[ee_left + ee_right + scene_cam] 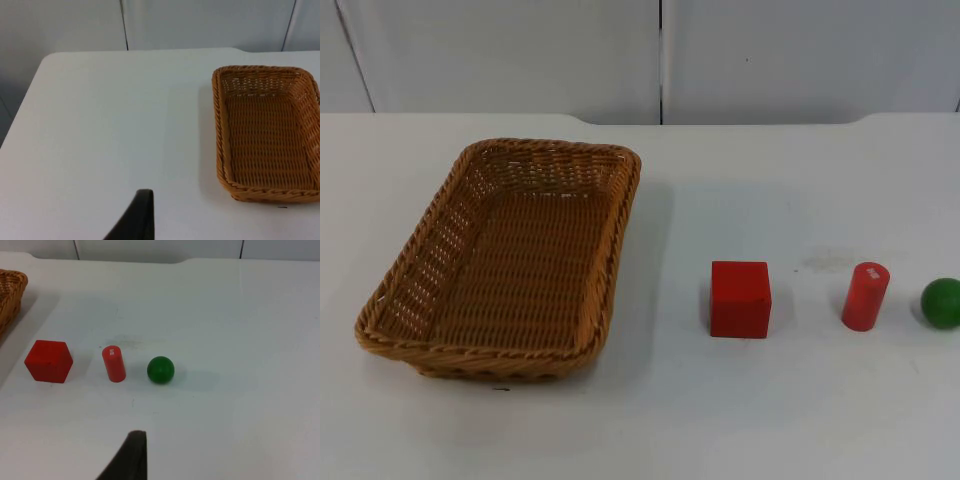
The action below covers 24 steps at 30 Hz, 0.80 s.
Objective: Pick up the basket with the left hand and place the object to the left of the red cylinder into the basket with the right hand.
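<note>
An empty tan wicker basket [616,240] rests flat on the left half of the white table. To its right stands a row: a red cube [740,298], a red cylinder [865,296], then a green ball [941,302]. The cube is the object directly left of the cylinder. My left gripper [142,205] hovers over bare table, well apart from the basket [220,130] and off to its side. My right gripper [134,445] hangs over the table short of the row, facing the cube [48,361], the cylinder [114,364] and the ball [160,369]. Neither gripper touches anything.
The grey partition wall [660,55] closes off the table's far edge. A wide strip of white table [670,300] separates the basket from the cube. The basket's corner [10,290] sits beyond the cube in the right wrist view.
</note>
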Each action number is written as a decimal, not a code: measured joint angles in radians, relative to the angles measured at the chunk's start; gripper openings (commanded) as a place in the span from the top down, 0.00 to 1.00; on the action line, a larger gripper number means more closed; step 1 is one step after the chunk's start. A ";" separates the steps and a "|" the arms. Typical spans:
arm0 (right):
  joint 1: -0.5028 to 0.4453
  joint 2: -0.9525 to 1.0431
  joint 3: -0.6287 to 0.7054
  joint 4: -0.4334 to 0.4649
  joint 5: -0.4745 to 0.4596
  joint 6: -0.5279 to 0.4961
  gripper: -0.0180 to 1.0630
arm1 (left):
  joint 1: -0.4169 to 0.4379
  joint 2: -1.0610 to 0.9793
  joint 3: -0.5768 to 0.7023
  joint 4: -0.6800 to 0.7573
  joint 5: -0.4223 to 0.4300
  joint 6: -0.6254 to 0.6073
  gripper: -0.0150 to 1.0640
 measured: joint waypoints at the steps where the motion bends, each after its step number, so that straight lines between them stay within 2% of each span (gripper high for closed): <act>1: 0.000 0.000 0.000 0.000 0.000 0.000 0.01 | 0.000 0.002 -0.002 0.000 0.000 0.000 0.01; 18: 0.000 0.000 0.000 0.000 0.000 0.000 0.01 | 0.000 0.006 -0.006 0.000 -0.006 0.000 0.01; 24: 0.000 0.000 0.000 0.000 0.000 -0.002 0.01 | 0.000 0.029 -0.006 -0.004 -0.050 -0.004 0.01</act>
